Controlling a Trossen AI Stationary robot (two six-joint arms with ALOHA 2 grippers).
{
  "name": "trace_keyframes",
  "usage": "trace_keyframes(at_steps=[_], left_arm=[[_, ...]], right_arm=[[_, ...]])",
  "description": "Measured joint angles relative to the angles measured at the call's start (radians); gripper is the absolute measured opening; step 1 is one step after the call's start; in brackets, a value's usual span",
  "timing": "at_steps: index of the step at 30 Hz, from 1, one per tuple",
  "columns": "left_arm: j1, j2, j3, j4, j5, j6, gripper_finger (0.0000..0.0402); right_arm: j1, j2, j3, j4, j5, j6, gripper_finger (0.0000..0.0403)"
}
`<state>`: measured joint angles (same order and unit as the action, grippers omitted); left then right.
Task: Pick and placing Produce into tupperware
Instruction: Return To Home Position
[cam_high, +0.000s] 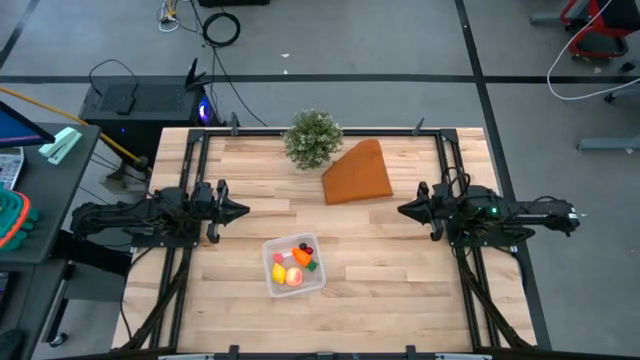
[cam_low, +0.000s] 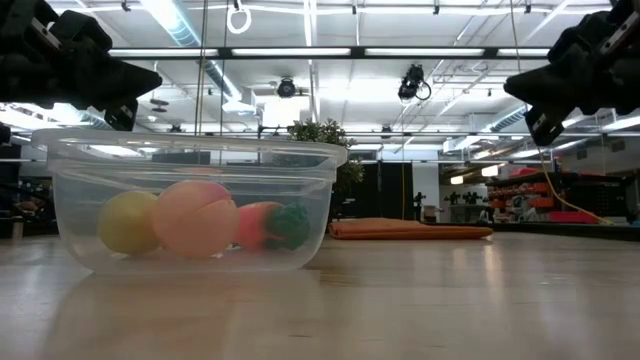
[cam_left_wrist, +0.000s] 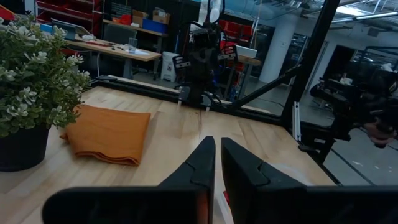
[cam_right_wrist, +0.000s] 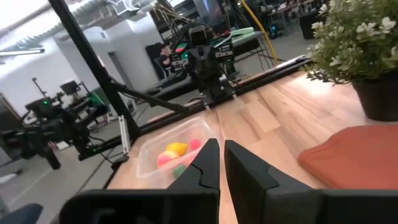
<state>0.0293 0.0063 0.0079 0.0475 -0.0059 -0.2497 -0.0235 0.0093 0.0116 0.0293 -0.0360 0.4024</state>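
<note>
Both grippers hang empty above the table, and the produce lies inside the tupperware.

You see the left gripper (cam_high: 240, 210) over the left side of the table (cam_high: 400, 290) and the right gripper (cam_high: 403, 210) over the right side, their tips pointing to each other, well apart and raised above the wood; each one has its jaws brought together to only a thin slit, with nothing held between them; the tupperware (cam_high: 269, 268) stands in the near half of the table, a little left of the middle; inside it the yellow lemon (cam_high: 279, 272), the peach-pink ball (cam_high: 294, 278) and the orange carrot (cam_high: 303, 256) with green top lie close together; at the far side the bushy plant (cam_high: 313, 138) stands just beside the orange-brown wedge (cam_high: 358, 174), which lies flat at its right.
</note>
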Motion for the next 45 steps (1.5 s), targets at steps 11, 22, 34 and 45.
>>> trace_keyframes(at_steps=[11,22,34,45], left_arm=[[0.000,0.000,0.000,0.000,0.000,0.000,0.0034],[0.000,0.000,0.000,0.000,0.000,0.000,0.0035],[0.000,0.000,0.000,0.000,0.000,0.000,0.0031],[0.000,0.000,0.000,0.000,0.000,0.000,0.0037]], right_arm=[[0.000,0.076,0.003,-0.020,-0.002,-0.264,0.0000],[0.000,0.116,0.008,-0.012,0.002,-0.331,0.0000],[0.000,0.114,0.009,0.011,0.004,-0.231,0.0000],[0.000,0.114,0.010,0.011,0.004,-0.196,0.0000]])
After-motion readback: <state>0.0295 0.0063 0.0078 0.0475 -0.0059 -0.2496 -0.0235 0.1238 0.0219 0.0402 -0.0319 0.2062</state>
